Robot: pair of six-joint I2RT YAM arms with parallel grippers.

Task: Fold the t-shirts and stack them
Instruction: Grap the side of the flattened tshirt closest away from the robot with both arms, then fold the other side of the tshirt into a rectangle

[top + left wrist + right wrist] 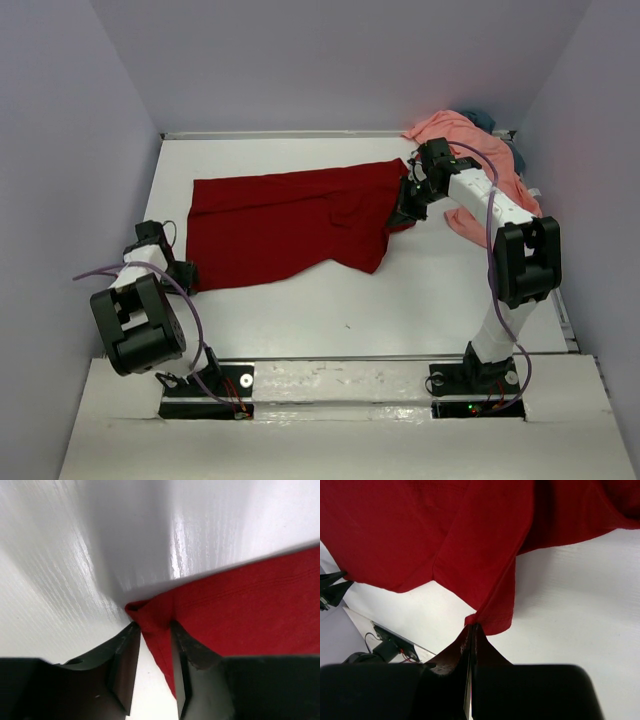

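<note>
red shirt (290, 225) lay spread across the table's (300, 320) middle. right gripper (471, 627), toward the table's right, pinched its edge tight; left gripper (152, 629), at the table's left, straddled a corner, jaws apart, probably to pull it flat for folding.

A glossy white table (300, 320) sits boxed in by plain pale lavender walls (70, 150) on three sides; soft light glints off its surface.
</note>
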